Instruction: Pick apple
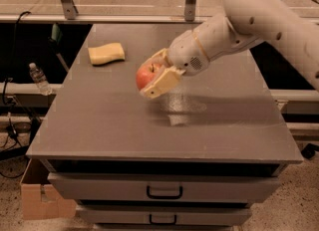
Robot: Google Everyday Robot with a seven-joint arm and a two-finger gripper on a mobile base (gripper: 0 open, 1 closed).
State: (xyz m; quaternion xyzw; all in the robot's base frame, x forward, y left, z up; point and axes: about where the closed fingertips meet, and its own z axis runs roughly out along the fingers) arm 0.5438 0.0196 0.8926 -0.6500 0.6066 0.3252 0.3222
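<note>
The red-orange apple [146, 75] is held between the cream fingers [162, 81] of my gripper [154, 73], lifted clear above the grey tabletop [124, 120]. The gripper is shut on the apple, one finger in front and one behind it. My white arm [249, 21] reaches in from the upper right. The arm's shadow lies on the tabletop below.
A pale yellow sponge-like block [106, 54] lies at the table's back left. The table has drawers with handles [164, 193] in front. A plastic bottle [39, 78] and cables are at the left, a cardboard box [42, 197] on the floor at lower left.
</note>
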